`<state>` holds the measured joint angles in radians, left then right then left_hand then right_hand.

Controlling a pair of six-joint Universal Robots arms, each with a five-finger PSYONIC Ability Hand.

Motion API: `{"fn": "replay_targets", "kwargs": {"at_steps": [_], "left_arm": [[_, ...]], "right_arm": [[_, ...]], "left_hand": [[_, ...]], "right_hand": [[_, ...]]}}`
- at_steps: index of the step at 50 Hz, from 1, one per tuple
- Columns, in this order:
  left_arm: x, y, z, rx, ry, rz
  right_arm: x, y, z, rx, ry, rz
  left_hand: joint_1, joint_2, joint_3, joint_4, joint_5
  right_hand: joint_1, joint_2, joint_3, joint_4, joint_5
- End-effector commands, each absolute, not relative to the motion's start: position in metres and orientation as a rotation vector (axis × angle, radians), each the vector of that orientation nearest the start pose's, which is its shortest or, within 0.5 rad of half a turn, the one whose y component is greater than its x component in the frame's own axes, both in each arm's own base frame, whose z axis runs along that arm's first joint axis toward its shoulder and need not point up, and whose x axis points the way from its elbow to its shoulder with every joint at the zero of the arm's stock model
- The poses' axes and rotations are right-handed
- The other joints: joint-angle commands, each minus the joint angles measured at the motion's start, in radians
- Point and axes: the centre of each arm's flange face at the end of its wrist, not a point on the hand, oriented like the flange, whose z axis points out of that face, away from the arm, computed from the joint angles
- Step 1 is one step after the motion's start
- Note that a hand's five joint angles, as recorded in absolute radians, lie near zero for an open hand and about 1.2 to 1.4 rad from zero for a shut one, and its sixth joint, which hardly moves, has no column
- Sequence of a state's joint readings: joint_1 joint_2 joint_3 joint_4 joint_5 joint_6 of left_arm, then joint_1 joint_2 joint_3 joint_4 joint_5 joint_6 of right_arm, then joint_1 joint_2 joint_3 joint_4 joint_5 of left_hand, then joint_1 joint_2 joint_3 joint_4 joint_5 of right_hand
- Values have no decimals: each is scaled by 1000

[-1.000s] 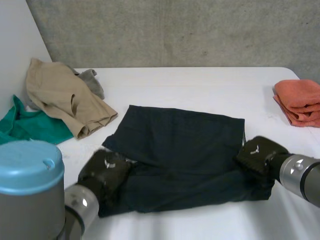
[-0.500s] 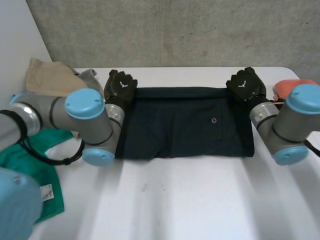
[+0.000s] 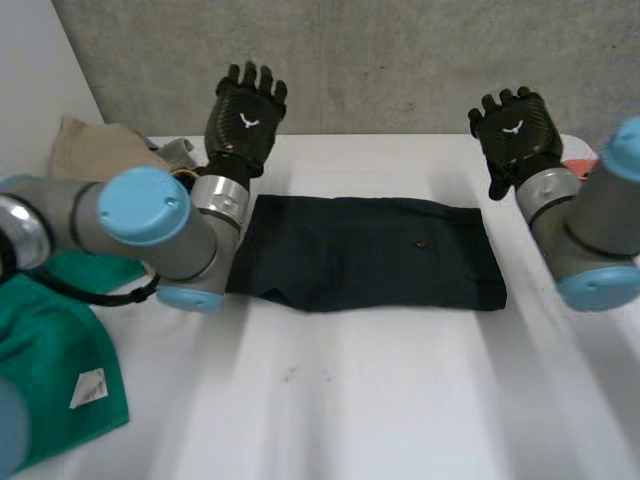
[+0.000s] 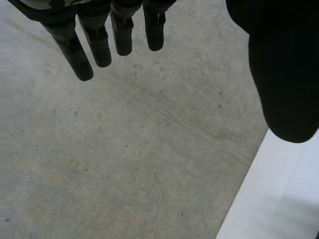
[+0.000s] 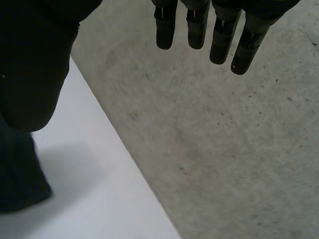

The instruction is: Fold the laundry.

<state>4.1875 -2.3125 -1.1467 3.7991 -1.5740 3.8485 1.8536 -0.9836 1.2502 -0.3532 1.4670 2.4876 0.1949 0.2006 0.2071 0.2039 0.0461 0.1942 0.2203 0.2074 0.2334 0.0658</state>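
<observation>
the left hand (image 3: pixel 243 118) and right hand (image 3: pixel 515 135) had let go of the far corners of the dark shorts (image 3: pixel 370 250) and lifted clear. that left the shorts flat on the table (image 3: pixel 400 400), folded in half, so this fold looked finished. each hand hung raised above its own far corner of the shorts, empty, fingers straight and relaxed.

White table (image 3: pixel 400 400) abuts grey concrete wall (image 3: pixel 400 60); white panel (image 3: pixel 30 80) stands at wall's left end.
</observation>
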Motion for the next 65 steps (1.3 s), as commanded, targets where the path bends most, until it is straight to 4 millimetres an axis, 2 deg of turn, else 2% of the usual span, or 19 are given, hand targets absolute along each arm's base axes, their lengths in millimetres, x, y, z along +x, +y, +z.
{"fn": "replay_targets", "kwargs": {"at_steps": [1,6,10,19,20,21,24,25,31,36,39,43,47,48,52,57,59,63,65], "left_arm": [[-325,-310,220,906,1673,-2436],[-314,-286,205,901,1866,-2405],[-312,-276,193,922,1941,-2362],[-314,-269,187,945,1967,-2347],[-314,-269,187,945,1967,-2347],[-314,-269,186,944,1969,-2344],[-314,-268,185,947,1972,-2341],[-314,-268,185,948,1973,-2340],[-315,-264,185,957,1973,-2340],[-314,-262,191,954,1960,-2354],[-312,-260,196,948,1954,-2364],[-310,-258,199,941,1948,-2369],[-308,-256,200,940,1949,-2367],[-308,-255,201,939,1948,-2368],[-306,-253,201,938,1952,-2365],[-305,-252,202,934,1949,-2368],[-305,-253,204,930,1945,-2372],[-307,-256,209,918,1927,-2392],[-308,-257,212,912,1915,-2407]], "right_arm": [[230,-338,221,-989,2177,-1965],[223,-322,194,-974,2281,-1724],[224,-326,163,-994,2325,-1651],[227,-347,130,-994,2314,-1693],[227,-349,129,-1000,2310,-1700],[228,-351,127,-1009,2303,-1715],[229,-354,126,-1024,2289,-1736],[230,-354,127,-1036,2286,-1746],[217,-356,131,-1051,2325,-1755],[181,-366,158,-1047,2403,-1871],[161,-371,176,-1161,2438,-1981],[149,-376,184,-1430,2441,-2065],[176,-367,192,-1699,2267,-2122],[201,-357,199,-1781,2127,-2156],[258,-328,204,-1896,1746,-2202],[308,-284,188,-1985,1365,-2111],[326,-263,172,-2031,1238,-2039],[346,-237,149,-2109,1098,-1938],[349,-233,147,-2114,1082,-1925]], "left_hand": [[-20,-26,-33,-29,-46],[-20,-26,-33,-29,-46],[-20,-26,-33,-29,-46],[-20,-26,-33,-29,-46],[-20,-26,-33,-29,-46],[-20,-26,-33,-29,-46],[-20,-26,-33,-29,-46],[-20,-26,-33,-29,-46],[-20,-26,-33,-29,-46],[-20,-26,-33,-29,-46],[-20,-26,-33,-29,-46],[-20,-26,-33,-29,-46],[-20,-26,-33,-29,-46],[-20,-26,-33,-29,-46],[-20,-26,-33,-29,-46],[-20,-26,-33,-29,-46],[-20,-26,-33,-29,-46],[-20,-26,-33,-29,-46],[-20,-26,-33,-29,-46]], "right_hand": [[96,70,83,57,50],[199,173,185,159,153],[246,220,233,207,200],[281,255,268,242,235],[325,299,312,286,279],[523,497,510,484,477],[932,906,919,893,886],[1199,1173,1186,1160,1153],[1202,1176,1189,1163,1156],[1202,1176,1189,1163,1156],[1202,1176,1189,1163,1156],[1202,1176,1189,1163,1156],[1202,1176,1189,1163,1156],[1202,1176,1189,1163,1156],[1202,1176,1189,1163,1156],[1202,1176,1189,1163,1156],[1202,1176,1189,1163,1156],[1202,1176,1189,1163,1156],[1202,1176,1189,1163,1156]]}}
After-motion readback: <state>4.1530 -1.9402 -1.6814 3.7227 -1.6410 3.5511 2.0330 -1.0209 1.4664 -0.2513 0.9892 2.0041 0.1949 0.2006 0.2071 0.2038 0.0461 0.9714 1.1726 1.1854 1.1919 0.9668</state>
